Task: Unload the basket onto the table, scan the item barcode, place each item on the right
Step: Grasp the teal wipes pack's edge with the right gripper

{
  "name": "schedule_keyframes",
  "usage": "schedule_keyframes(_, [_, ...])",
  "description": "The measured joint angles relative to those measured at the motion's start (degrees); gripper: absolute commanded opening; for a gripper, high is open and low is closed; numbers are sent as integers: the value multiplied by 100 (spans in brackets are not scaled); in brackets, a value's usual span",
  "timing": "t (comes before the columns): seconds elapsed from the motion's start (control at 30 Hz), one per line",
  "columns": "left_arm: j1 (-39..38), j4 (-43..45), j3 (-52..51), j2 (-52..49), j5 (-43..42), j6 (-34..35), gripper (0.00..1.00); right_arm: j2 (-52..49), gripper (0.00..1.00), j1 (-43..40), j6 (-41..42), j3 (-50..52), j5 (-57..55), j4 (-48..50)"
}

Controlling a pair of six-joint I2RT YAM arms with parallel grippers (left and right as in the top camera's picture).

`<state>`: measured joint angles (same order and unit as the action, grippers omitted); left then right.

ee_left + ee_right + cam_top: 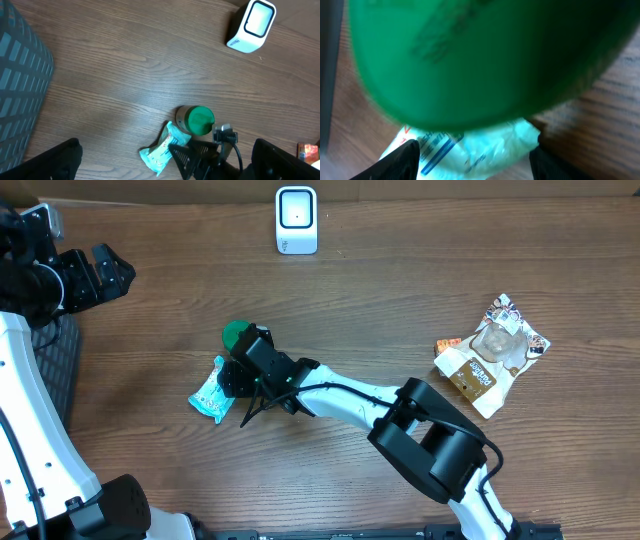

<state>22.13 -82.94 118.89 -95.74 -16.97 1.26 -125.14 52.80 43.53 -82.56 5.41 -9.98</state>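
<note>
Overhead view: the right gripper (238,372) is low over the left-centre of the table, its arm reaching in from the near right. A green-lidded container (237,333) sits right at its far side and a teal packet (210,393) right at its near-left side. The right wrist view is filled with the blurred green lid, while the packet's pale teal wrapper with blue print lies between the two dark fingers (402,160). They stand apart, but whether they press on anything I cannot tell. In the left wrist view the container and packet touch, or very nearly.

Out from there, it's a brown wood-grain table (400,290), bare boards with long streaks. A white barcode scanner (296,220) stands at the far edge, well apart from the gripper. Off to the right lies a little heap of snack packs (495,352), brown, white and clear.

At the far left the left gripper (100,272) hangs above the table with its fingers spread wide, holding nothing. A dark gridded bin (20,85) sits by the left edge.
</note>
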Motion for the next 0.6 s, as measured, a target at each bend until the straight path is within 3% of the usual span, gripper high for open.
schedule_keyframes(0.07, [-2,-2,0,0,0,0,100,-66,67,-15,0,-4,-37,149])
schedule_keyframes(0.13, [0,0,0,0,0,0,100,-118,61,-17,-4,-31,-55,240])
schedule_keyframes(0.3, [0,0,0,0,0,0,100,-262,23,-20,2,-94,-92,350])
schedule_keyframes(0.4, [0,0,0,0,0,0,100,-286,12,-39,72,-111,-76,328])
schedule_keyframes(0.43, [-2,0,0,0,-2,0,100,-286,4,-48,72,-116,-72,289])
schedule_keyframes(0.6, [-2,0,0,0,0,0,100,-289,4,-59,66,-190,-22,17])
